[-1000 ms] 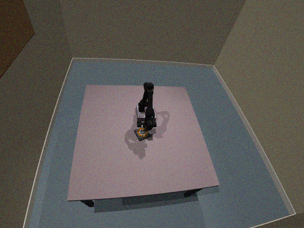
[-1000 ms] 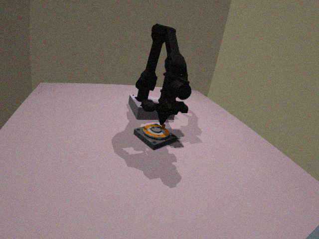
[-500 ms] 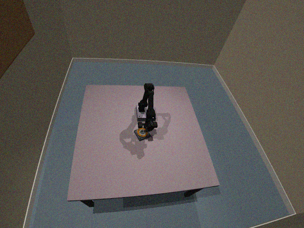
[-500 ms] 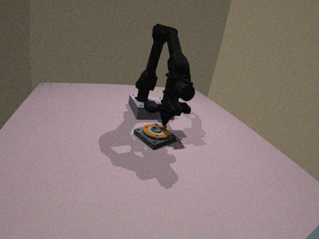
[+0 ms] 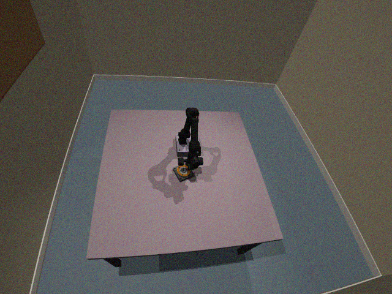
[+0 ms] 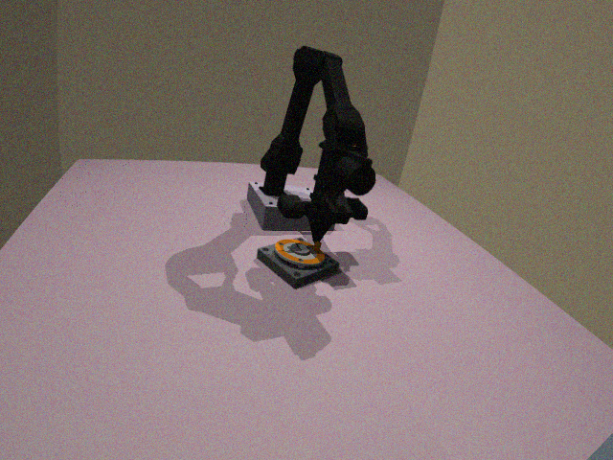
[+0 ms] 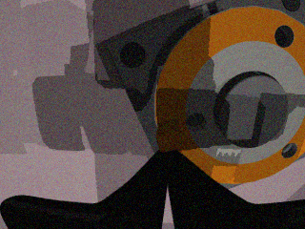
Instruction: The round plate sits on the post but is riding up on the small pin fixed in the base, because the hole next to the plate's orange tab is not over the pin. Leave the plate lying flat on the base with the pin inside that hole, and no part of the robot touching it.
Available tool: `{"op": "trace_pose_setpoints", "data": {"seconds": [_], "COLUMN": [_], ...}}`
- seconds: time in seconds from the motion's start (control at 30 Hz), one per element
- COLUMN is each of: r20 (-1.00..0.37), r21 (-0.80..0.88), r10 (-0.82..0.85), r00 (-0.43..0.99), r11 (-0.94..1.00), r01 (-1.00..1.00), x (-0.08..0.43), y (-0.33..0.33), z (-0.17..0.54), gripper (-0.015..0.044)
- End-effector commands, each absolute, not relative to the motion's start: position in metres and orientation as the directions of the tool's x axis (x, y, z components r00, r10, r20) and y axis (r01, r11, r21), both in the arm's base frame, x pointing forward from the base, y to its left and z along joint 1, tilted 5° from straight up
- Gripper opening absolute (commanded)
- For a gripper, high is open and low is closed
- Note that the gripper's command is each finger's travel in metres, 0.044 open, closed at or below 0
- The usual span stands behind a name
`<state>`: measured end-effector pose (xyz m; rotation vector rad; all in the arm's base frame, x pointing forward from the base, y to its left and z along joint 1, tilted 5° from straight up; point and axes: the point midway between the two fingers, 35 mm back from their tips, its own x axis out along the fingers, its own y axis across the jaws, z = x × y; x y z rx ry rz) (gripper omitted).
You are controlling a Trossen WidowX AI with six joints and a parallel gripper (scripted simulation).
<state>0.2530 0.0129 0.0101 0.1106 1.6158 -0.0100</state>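
Note:
The round plate, a grey disc with an orange rim (image 5: pixel 182 175) (image 6: pixel 306 261) (image 7: pixel 229 24), sits around the central post (image 6: pixel 299 248) (image 7: pixel 257 112) on the dark square base (image 5: pixel 182 179) (image 6: pixel 297 281) (image 7: pixel 148 40). My gripper (image 6: pixel 317 241) (image 7: pixel 167 155) is shut and empty. Its tips are at the plate's edge beside the orange tab (image 6: pixel 317 245) (image 7: pixel 167 143), which they partly cover; contact is unclear. Dark holes show in the plate, one (image 7: pixel 195 119) in shadow near the tab. I cannot make out the pin or tell whether the plate lies flat.
The arm's light mounting block (image 5: pixel 182 154) (image 6: pixel 277 218) stands behind the base. The arm arches above it. Arm shadows fall across the pink table (image 5: pixel 190 221) (image 6: pixel 247 396) and part of the plate. The base has holes near its corners, one (image 7: pixel 132 54) left of the plate in the wrist view.

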Motion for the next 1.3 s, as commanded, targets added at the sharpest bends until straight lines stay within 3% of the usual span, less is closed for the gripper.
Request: {"op": "trace_pose_setpoints", "data": {"seconds": [0.0, 1.27], "r20": [-0.997, -0.997], "r21": [0.065, 0.065], "r10": [0.068, 0.067], "r00": [-0.028, -0.025], "r11": [0.995, 0.995], "r01": [0.079, 0.078], "x": [0.259, 0.298], "y": [0.014, 0.011], "z": [0.011, 0.014], "gripper": [0.0000, 0.0000]}}
